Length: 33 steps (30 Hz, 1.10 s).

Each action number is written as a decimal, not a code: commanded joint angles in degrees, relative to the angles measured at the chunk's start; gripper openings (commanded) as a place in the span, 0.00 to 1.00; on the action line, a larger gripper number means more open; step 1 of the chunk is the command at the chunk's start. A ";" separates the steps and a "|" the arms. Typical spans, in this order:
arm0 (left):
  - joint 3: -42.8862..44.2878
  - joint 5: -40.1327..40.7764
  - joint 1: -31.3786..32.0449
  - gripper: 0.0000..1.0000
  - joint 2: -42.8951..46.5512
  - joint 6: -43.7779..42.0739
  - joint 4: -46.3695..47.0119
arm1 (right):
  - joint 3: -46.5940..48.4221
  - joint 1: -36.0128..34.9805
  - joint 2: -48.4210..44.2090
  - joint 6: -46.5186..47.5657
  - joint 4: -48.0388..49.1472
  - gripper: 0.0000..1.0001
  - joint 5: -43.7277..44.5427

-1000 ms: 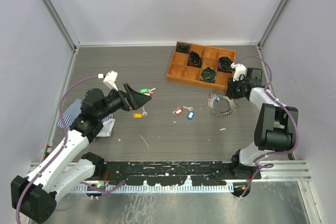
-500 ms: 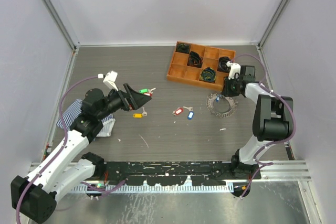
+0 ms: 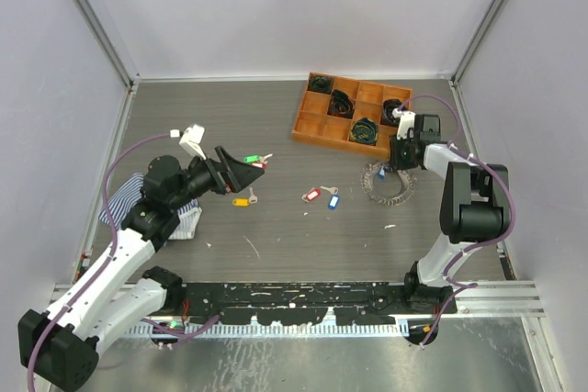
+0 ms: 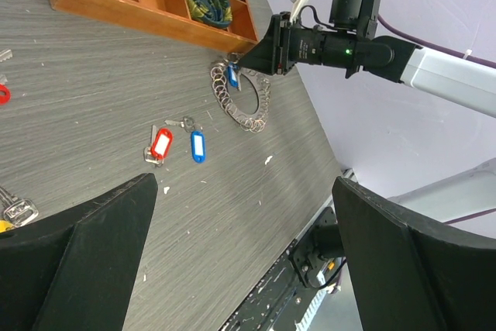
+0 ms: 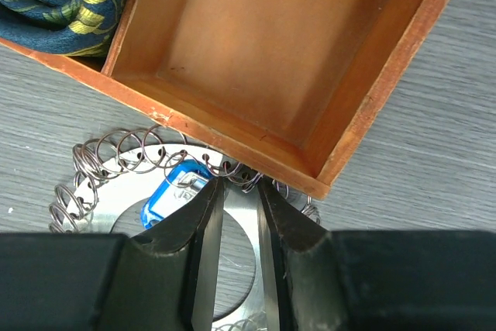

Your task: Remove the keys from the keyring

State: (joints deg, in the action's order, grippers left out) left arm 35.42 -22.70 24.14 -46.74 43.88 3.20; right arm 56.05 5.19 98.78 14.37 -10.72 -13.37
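Observation:
The keyring (image 3: 388,184) lies flat on the table just in front of the wooden tray, and shows in the left wrist view (image 4: 242,100). A blue-tagged key (image 5: 167,195) hangs on it. My right gripper (image 3: 401,157) is over its far rim. Its jaws (image 5: 240,191) are nearly together on small links of the rim (image 5: 101,159). Loose on the table are a red-tagged key (image 3: 312,196), a blue-tagged key (image 3: 333,199), a yellow-tagged key (image 3: 241,201) and a green-tagged key (image 3: 253,159). My left gripper (image 3: 246,172) is open and empty above the yellow and green ones.
An orange wooden tray (image 3: 312,128) with black coiled bundles stands at the back right, its corner touching the keyring side (image 5: 232,139). A striped blue-white cloth (image 3: 129,195) lies under my left arm. Grey walls close in the table.
My right gripper has shifted left and down onto the keyring's far rim. The keyring, the loose keys and my left arm have not moved.

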 commanded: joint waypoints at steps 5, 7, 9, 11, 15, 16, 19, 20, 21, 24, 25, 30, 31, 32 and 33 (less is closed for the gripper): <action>0.66 0.12 -0.15 0.98 1.30 -0.98 1.73 | 1.93 -0.42 0.14 -1.62 2.40 0.27 2.56; 0.70 0.28 -0.15 0.98 1.45 -0.99 1.56 | 1.83 -0.43 0.35 -1.61 2.54 0.25 2.31; 0.70 0.29 -0.15 0.98 1.64 -0.99 1.41 | 1.72 -0.44 0.12 -1.67 2.70 0.21 2.16; 0.70 0.33 -0.14 0.98 1.74 -0.99 1.31 | 1.56 -0.43 -0.48 -1.72 2.74 0.15 1.56; 0.88 0.29 -0.15 0.98 2.00 -0.99 1.03 | 0.49 -0.20 -2.65 -1.39 2.73 0.01 -0.09; 0.88 0.24 -0.15 0.98 2.08 -0.99 1.02 | 0.16 0.00 -3.62 -1.22 2.70 0.01 -0.74; 0.84 -0.04 -0.15 0.98 2.33 -0.99 1.00 | -1.58 0.71 -7.15 -0.61 2.50 0.01 -3.31; 0.80 -0.22 -0.12 0.98 2.47 -0.99 1.04 | -2.27 0.90 -8.71 -0.19 2.39 0.01 -4.46; 0.79 -0.55 -0.14 0.98 2.57 -0.99 1.21 | -3.00 1.17 -10.33 0.10 2.42 0.01 -6.24; 0.58 -1.93 -0.14 0.98 2.79 -1.00 2.67 | -4.77 1.44 -15.02 1.50 2.31 0.01 -11.04; 0.47 -2.56 -0.12 0.98 2.79 -0.99 3.48 | -5.37 1.48 -16.56 2.13 2.43 0.01 -12.74; -0.22 -7.28 -0.09 0.99 2.00 -0.49 9.86 | -7.49 1.49 -24.70 5.10 2.64 0.01 -22.59; -0.45 -8.09 -0.06 0.97 1.78 -0.42 11.10 | -7.74 1.49 -26.32 5.40 2.78 0.01 -24.67; -0.58 -8.64 0.01 0.96 1.45 -0.38 12.31 | -7.81 1.49 -27.73 5.79 2.78 0.01 -27.04; -0.67 -9.06 0.14 0.95 1.02 -0.30 13.55 | -7.77 1.37 -28.94 5.98 2.79 0.01 -28.94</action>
State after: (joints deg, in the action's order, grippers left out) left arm 35.00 -27.33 24.14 -45.17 43.97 7.31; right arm 48.16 6.66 75.42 17.69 -10.74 -30.85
